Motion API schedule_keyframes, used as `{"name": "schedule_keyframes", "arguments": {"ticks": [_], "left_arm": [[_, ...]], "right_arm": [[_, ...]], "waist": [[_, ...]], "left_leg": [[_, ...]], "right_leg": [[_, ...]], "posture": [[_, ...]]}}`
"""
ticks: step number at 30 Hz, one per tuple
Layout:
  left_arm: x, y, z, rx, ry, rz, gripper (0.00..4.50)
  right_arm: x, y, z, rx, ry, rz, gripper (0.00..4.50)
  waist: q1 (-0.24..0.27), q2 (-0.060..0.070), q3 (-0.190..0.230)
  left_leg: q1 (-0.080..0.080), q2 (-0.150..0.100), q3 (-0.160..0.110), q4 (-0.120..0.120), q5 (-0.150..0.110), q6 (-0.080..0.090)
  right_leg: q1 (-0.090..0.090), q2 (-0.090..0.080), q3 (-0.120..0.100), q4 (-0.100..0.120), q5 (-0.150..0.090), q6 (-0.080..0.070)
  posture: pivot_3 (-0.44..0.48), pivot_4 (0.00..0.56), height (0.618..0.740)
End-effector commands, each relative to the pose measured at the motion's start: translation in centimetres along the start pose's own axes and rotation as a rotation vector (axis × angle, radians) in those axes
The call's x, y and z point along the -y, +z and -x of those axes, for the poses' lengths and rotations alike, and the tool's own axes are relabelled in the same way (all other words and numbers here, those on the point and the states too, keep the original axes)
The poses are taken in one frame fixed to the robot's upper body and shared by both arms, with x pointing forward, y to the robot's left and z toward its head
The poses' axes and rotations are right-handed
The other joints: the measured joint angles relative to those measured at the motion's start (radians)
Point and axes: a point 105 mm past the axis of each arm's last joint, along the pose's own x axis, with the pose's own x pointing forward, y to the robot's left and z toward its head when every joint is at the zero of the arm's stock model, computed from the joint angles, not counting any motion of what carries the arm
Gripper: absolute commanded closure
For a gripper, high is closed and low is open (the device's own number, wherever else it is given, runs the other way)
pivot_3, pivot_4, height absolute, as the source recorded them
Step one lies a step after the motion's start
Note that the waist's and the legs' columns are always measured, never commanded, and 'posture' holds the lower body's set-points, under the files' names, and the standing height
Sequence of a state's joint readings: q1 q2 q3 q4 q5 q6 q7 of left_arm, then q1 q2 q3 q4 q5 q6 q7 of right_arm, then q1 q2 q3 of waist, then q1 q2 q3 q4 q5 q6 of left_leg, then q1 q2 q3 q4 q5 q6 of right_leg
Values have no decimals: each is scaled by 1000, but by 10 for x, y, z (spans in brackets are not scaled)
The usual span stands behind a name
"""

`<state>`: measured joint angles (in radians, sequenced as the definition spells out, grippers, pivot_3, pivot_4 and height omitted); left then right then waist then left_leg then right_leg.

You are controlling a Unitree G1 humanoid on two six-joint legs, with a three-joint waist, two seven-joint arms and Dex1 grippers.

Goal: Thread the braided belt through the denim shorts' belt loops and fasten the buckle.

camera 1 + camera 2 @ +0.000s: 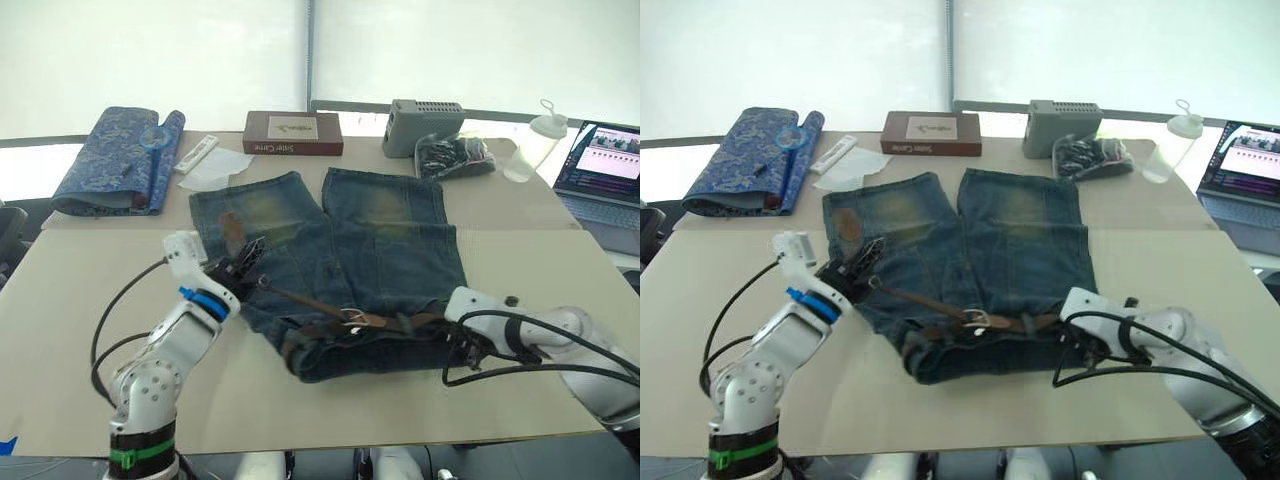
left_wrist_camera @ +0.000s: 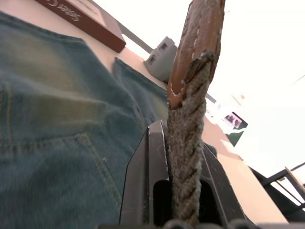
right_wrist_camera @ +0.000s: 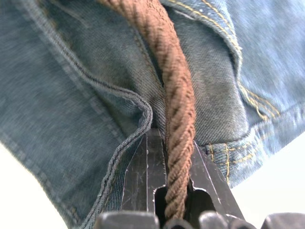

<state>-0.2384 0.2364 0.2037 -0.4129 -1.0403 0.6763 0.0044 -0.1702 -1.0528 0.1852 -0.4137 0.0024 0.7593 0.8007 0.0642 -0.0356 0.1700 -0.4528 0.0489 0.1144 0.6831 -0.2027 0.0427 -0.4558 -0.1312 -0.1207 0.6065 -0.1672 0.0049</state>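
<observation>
The denim shorts (image 1: pixel 340 250) lie flat on the table, waistband nearest me and bunched. The braided belt (image 1: pixel 310 303) runs along that waistband, with the silver buckle (image 1: pixel 354 318) near its middle. My left gripper (image 1: pixel 248 268) is shut on the belt near its end. The brown leather tip (image 1: pixel 232 228) sticks up past the fingers (image 2: pixel 143 191) over the shorts' left leg. My right gripper (image 1: pixel 452 325) is shut on the braided belt (image 3: pixel 178 119) at the right end of the waistband, against folded denim. I cannot make out the belt loops.
A folded blue patterned cloth (image 1: pixel 118 160) lies at the back left beside white paper (image 1: pixel 215 165). Behind the shorts sit a brown box (image 1: pixel 293 132), a grey box (image 1: pixel 424 125), a bag of dark items (image 1: pixel 455 155) and a plastic bottle (image 1: pixel 530 145). A laptop (image 1: pixel 605 170) stands at the right.
</observation>
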Motion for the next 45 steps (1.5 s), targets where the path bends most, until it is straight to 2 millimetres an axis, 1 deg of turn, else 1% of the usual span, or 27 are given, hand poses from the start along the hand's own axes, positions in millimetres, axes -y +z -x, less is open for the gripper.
{"name": "schedule_keyframes", "arguments": {"ticks": [1,2,3,4,6,8,10,12,14,16,17,18,20,22,24,25,29,30,33,40,45], "left_arm": [[10,14,-5,58,-37,-50,4500],[11,12,-4,49,-43,-56,4500],[11,11,-4,41,-45,-60,4500],[11,9,-3,33,-47,-64,4500],[12,4,-1,15,-52,-68,4500],[11,2,0,5,-54,-68,4500],[14,-3,0,-18,-71,-81,4500],[17,-6,0,-31,-86,-89,4500],[19,-7,4,-45,-112,-93,4500],[19,-6,9,-55,-123,-96,4500],[18,-6,11,-57,-122,-97,4500],[16,-5,13,-60,-119,-101,4500],[13,-3,18,-58,-102,-94,4500],[11,-2,23,-57,-87,-92,4500],[9,-2,27,-54,-73,-86,4500],[8,-2,29,-54,-69,-83,4500],[7,-5,38,-68,-59,-94,4500],[6,-6,40,-71,-54,-92,4500],[1,-7,47,-75,-30,-94,4500],[-3,-10,54,-87,-14,-107,4500],[-4,-12,56,-90,-6,-110,4500]], "right_arm": [[8,-3,8,10,-31,-3,4472],[-1,3,11,64,20,-32,4086],[-5,8,14,107,42,-83,3639],[-8,11,19,139,68,-115,3398],[-18,17,32,204,141,-179,2705],[-26,22,44,254,214,-234,2042],[-31,25,58,296,290,-247,2042],[-29,32,67,356,322,-283,2042],[-23,42,75,453,334,-322,2042],[-22,52,82,529,370,-349,2042],[-23,54,83,544,380,-347,2042],[-23,62,83,585,377,-342,2042],[-25,85,82,685,397,-352,2042],[-27,99,74,712,388,-332,2042],[-26,109,53,687,335,-324,2569],[-26,113,47,682,322,-319,2812],[-41,126,20,643,327,-250,4284],[-42,129,14,635,317,-226,4480],[-45,130,2,607,298,-142,4480],[-49,136,3,628,332,-83,4480],[-53,144,4,657,351,-82,4480]], "waist": [[-2,0,0],[-3,0,0],[-3,0,0],[-3,0,0],[-2,0,0],[-3,0,0],[-3,0,0],[-5,0,0],[-10,0,0],[-17,0,0],[-21,0,0],[-21,0,0],[-28,0,0],[-32,1,0],[-32,1,0],[-33,1,0],[-29,1,0],[-28,1,0],[-26,1,0],[-27,2,0],[-28,2,0]], "left_leg": [[0,-1,0,0,0,0],[0,-1,0,0,0,0],[0,0,-1,0,0,0],[0,0,-2,-1,0,0],[0,1,-3,-1,1,2],[0,1,-4,-2,3,5],[0,1,-4,-2,2,5],[0,1,-4,-1,-1,-1],[0,1,-4,0,-1,-2],[1,1,-4,1,-1,-2],[1,1,-4,1,-1,-2],[1,1,-4,1,-1,-2],[2,1,-4,1,-1,-2],[3,2,-3,1,-1,-2],[3,1,-4,1,-1,-2],[3,1,-4,0,-1,-2],[1,0,-3,0,-1,-1],[1,0,-3,0,-1,-1],[1,0,-3,0,-1,-1],[2,1,-3,0,-1,-2],[3,1,-3,0,-1,-2]], "right_leg": [[0,0,0,2,0,0],[-1,0,0,4,0,0],[-1,2,0,4,0,0],[-1,3,0,4,0,1],[-1,4,-1,5,1,5],[-1,5,-1,5,1,5],[-1,5,-1,4,0,4],[-1,4,-1,4,-2,0],[0,4,-1,4,-2,0],[0,3,-1,4,-2,0],[0,3,0,4,-2,0],[0,3,0,4,-2,0],[1,2,0,5,-2,0],[0,2,0,5,-2,0],[0,2,0,5,-2,0],[0,2,0,5,-2,0],[-1,2,1,5,-1,-1],[-1,2,1,5,-1,-1],[-1,2,0,5,-1,-1],[-1,2,0,5,-1,-1],[-1,2,0,5,-1,-1]], "posture": [[0,150,709],[0,150,709],[0,150,709],[0,150,709],[0,150,709],[0,150,709],[0,150,709],[0,150,709],[0,150,709],[0,150,709],[0,150,709],[0,150,709],[0,150,709],[0,150,709],[0,150,709],[0,150,709],[0,150,709],[0,150,709],[0,150,709],[0,150,709],[0,150,709]]}}
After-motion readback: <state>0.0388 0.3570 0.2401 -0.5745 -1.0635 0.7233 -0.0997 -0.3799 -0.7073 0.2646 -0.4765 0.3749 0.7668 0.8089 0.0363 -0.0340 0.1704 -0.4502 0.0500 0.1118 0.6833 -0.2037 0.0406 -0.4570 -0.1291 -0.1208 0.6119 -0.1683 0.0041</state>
